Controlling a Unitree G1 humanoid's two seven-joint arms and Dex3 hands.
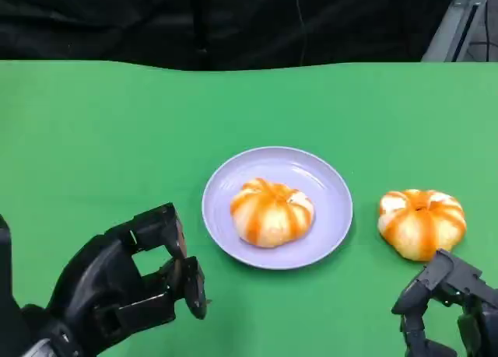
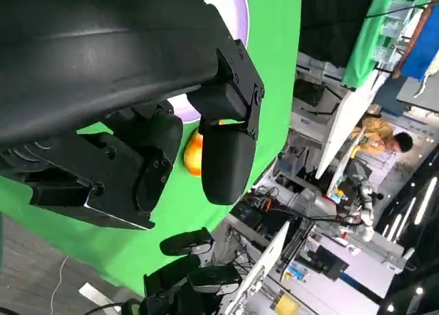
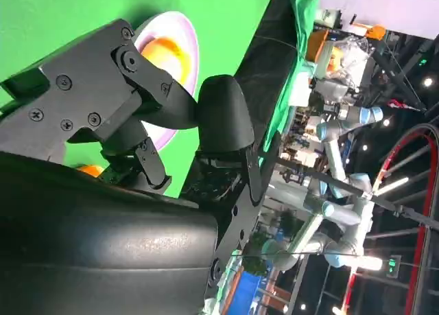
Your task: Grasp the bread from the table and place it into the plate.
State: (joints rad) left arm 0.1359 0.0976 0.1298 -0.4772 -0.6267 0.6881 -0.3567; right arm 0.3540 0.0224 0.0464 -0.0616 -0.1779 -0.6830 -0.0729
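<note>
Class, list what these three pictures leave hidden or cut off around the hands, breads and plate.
- Right hand, head view: cut off by the frame's lower edge.
- Plate, left wrist view: mostly hidden by the left hand.
- Table bread, right wrist view: a sliver behind that hand's fingers.

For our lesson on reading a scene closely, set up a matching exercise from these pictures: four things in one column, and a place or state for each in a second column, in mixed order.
Column one:
1. bread on the plate
2. bread on the table
3. left robot hand
4. plate

Column two:
A. holds nothing, fingers apart, near the table's front edge
B. lilac, in the middle of the green table
C. lies on the green cloth, just beyond the right robot hand
D. rests inside the lilac dish

Pairs: 1-D, 2-C, 3-A, 4-B
</note>
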